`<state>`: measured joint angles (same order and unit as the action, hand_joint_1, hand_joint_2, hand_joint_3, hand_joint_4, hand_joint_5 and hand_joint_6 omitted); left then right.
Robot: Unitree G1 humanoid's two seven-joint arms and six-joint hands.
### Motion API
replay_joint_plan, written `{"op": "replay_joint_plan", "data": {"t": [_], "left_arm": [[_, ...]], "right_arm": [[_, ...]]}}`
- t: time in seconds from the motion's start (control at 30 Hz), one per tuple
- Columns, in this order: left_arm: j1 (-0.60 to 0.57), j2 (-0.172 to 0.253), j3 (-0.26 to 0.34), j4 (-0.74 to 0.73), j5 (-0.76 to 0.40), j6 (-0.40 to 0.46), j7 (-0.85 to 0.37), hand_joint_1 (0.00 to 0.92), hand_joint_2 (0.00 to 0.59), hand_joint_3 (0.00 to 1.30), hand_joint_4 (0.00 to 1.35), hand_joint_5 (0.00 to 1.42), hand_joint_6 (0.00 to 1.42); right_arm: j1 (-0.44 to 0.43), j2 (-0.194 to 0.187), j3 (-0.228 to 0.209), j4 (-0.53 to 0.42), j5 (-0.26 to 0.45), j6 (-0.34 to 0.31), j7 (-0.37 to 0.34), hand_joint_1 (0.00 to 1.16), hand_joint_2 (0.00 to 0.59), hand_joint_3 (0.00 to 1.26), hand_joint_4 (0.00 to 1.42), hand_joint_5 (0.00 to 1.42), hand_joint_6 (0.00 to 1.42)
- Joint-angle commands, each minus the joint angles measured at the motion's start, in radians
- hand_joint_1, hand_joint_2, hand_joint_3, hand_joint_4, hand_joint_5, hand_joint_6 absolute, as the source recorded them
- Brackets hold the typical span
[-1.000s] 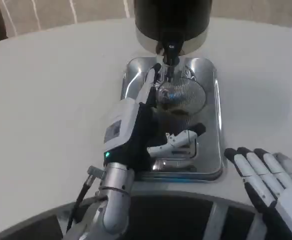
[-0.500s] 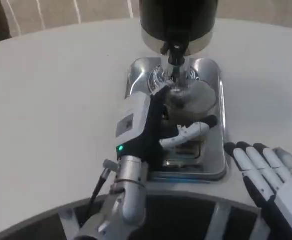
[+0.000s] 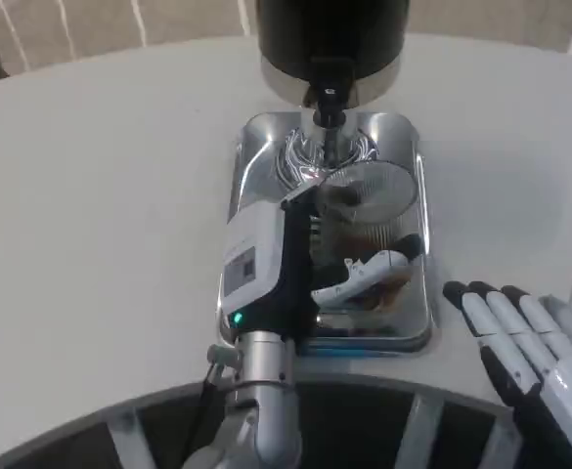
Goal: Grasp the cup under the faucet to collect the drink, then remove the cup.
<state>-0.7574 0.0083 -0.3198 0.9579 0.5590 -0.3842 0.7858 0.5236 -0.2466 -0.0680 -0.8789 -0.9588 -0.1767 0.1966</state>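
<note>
Just closed on cup (image 3: 364, 210), still at faucet (image 3: 328, 107) | left hand (image 3: 286, 264) wrapped round cup's side over tray (image 3: 418, 156) | right hand (image 3: 525, 342) flat, released, near right | likely thin, light, spillable: hold mid-wall, upright

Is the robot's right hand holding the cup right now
No, the right hand is open above the white table beside the metal tray, while the left hand grips the cup.
</note>
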Motion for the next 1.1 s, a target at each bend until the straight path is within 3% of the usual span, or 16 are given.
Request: {"op": "replay_joint_plan", "data": {"t": [0.03,0.27,0.47,0.83,1.1], "left_arm": [[0.048,0.021,0.012,-0.056,0.001,-0.004,0.009,0.690,0.083,1.08,1.26,1.36,1.42],[0.099,0.040,0.016,-0.136,0.002,0.004,-0.018,0.674,0.081,1.11,1.26,1.38,1.42],[0.144,0.056,0.023,-0.212,0.010,0.024,-0.037,0.660,0.083,1.11,1.28,1.38,1.42],[0.243,0.090,0.042,-0.372,0.018,0.048,-0.065,0.660,0.085,1.11,1.28,1.39,1.42],[0.379,0.137,0.054,-0.588,0.036,0.057,-0.116,0.660,0.085,1.12,1.28,1.39,1.42]], "right_arm": [[0.000,0.000,0.004,-0.010,-0.003,-0.007,0.005,0.71,0.280,0.00,0.00,0.00,0.00],[-0.002,-0.008,-0.003,-0.003,0.018,-0.011,0.002,0.71,0.285,0.00,0.00,0.00,0.00],[0.006,-0.011,-0.008,0.008,0.037,-0.013,0.000,0.70,0.325,0.00,0.00,0.00,0.00],[-0.028,-0.023,-0.008,0.029,0.034,-0.011,-0.005,0.70,0.330,0.00,0.00,0.00,0.00],[-0.074,-0.028,-0.013,0.046,0.011,-0.007,-0.015,0.69,0.333,0.00,0.00,0.00,0.00]]}}
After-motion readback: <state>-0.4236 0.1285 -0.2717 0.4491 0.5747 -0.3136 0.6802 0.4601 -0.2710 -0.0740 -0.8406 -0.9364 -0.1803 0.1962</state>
